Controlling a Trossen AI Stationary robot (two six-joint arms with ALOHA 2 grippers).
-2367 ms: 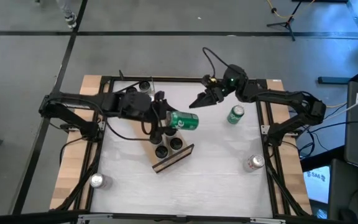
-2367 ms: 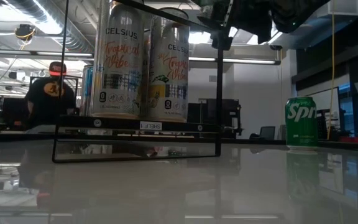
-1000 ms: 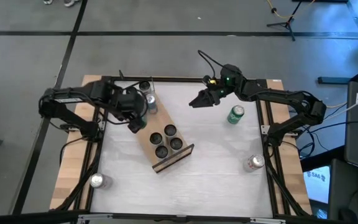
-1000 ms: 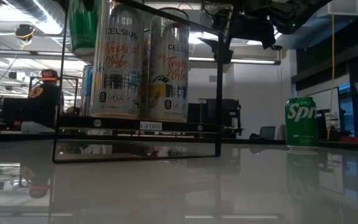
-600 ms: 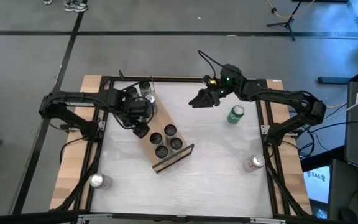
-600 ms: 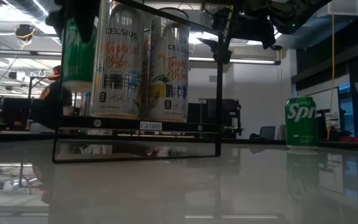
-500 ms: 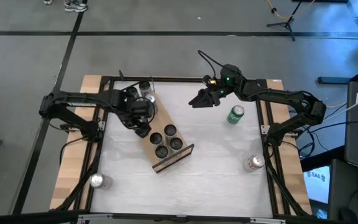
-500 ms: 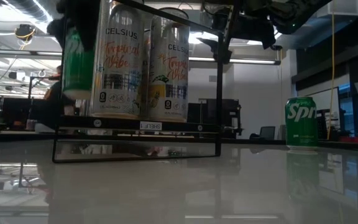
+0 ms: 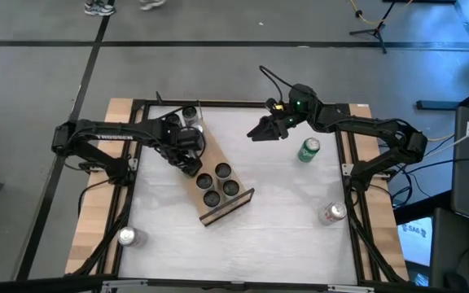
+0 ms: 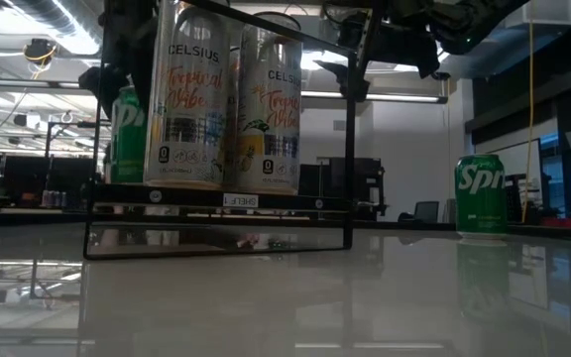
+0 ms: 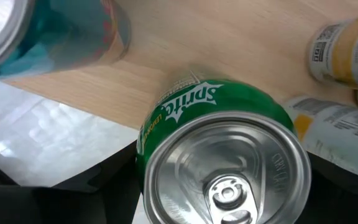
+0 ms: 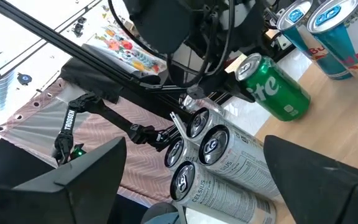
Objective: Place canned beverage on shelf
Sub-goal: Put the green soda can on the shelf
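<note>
The shelf (image 9: 236,203) is a light-wood board lying slantwise in the middle of the table, with several tall Celsius cans (image 10: 201,94) standing on it. My left gripper (image 9: 187,155) is over the middle of the shelf's left side, shut on a green Sprite can (image 11: 219,134), which also shows in the low view (image 10: 127,134). The can's base is level with the shelf board (image 10: 221,200); whether it rests there I cannot tell. My right gripper (image 9: 256,133) hangs open above the table's far middle, with nothing between its fingers. My left gripper pinches the Sprite can between its two fingers, one on each side of its wall just below the top rim (image 11: 146,146). The fingers come from above, pointing down. The can stands upright under them, lid (image 11: 229,171) up, over the wood (image 11: 229,43) midway along the board.
A second Sprite can (image 9: 309,150) stands on the table at the right. Silver cans stand near the right edge (image 9: 331,213) and at the near left corner (image 9: 126,237). Blue Red Bull cans (image 12: 319,25) stand by the shelf's far-left end.
My left gripper has come down with the green can, toward the left, from well above the cans to the shelf board's level at the middle of its left side. The can has been turned from lying sideways to upright.
</note>
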